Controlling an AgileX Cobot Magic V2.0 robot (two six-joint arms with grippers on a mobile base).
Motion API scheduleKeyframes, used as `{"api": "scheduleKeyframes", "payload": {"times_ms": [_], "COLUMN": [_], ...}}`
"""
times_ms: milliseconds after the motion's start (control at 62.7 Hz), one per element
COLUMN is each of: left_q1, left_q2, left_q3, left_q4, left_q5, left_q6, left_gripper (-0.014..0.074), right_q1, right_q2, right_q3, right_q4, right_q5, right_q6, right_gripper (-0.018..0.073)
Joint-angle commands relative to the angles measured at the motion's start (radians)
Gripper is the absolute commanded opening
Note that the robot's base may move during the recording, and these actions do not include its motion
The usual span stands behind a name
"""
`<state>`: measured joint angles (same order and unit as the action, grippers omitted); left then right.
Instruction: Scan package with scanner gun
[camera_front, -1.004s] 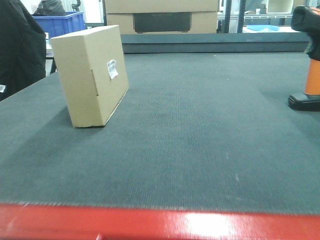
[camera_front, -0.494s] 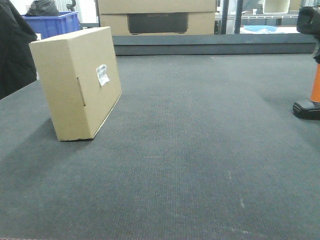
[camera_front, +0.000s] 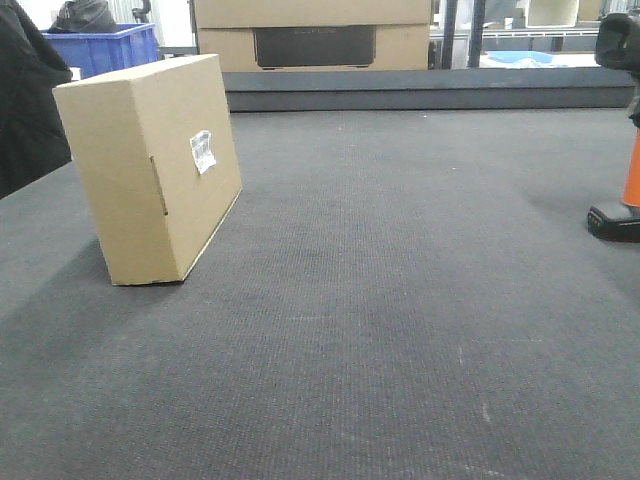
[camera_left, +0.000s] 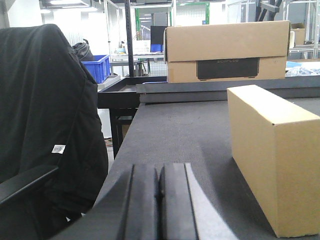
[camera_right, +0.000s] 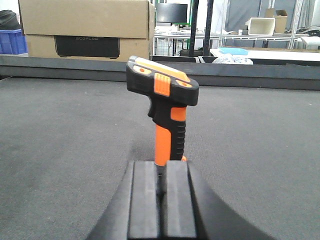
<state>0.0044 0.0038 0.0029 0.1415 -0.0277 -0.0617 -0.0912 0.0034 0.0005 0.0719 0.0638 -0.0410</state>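
Observation:
The package (camera_front: 150, 165) is a plain brown cardboard box standing on edge at the left of the dark mat, its white barcode label (camera_front: 203, 151) facing right. In the left wrist view the package (camera_left: 275, 150) stands ahead and to the right of my left gripper (camera_left: 159, 172), which is shut and empty. The scanner gun (camera_right: 165, 105) stands upright on the mat, black head and orange handle, directly ahead of my right gripper (camera_right: 161, 170), which is shut and apart from it. In the front view the scanner gun (camera_front: 622, 130) is cut off by the right edge.
A larger cardboard box with a dark panel (camera_front: 315, 35) stands behind the raised back rim (camera_front: 430, 88). A black jacket on a chair (camera_left: 45, 130) sits off the mat's left edge. A blue crate (camera_front: 100, 47) is at the far left rear.
The front view has shifted forward: the red front edge dropped out of sight, and the package and scanner gun look larger. Neither object has moved on the mat.

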Motion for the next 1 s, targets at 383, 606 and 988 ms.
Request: {"api": "scheduleKeyframes", "payload": {"times_ms": [383, 606, 988], "left_q1": [0.001, 0.001, -0.092], "left_q2": [0.376, 0.666, 1.090], "left_q3": [-0.654, -0.889, -1.143], "left_q4": [-0.055, -0.115, -0.451], "left_q5": [0.812, 0.832, 0.819], "left_q6": [0.010, 0.010, 0.062], "left_gripper": [-0.0111, -0.0111, -0.0111], "right_q1": [0.002, 0.002, 0.002], "right_q2": [-0.003, -0.003, -0.003], "right_q3": [-0.001, -0.001, -0.001], "right_q4": [0.000, 0.000, 0.000], "right_q5": [-0.020, -0.020, -0.020], "right_q6": [-0.004, -0.004, -0.004], "right_gripper": [-0.0162, -0.0162, -0.0162]}}
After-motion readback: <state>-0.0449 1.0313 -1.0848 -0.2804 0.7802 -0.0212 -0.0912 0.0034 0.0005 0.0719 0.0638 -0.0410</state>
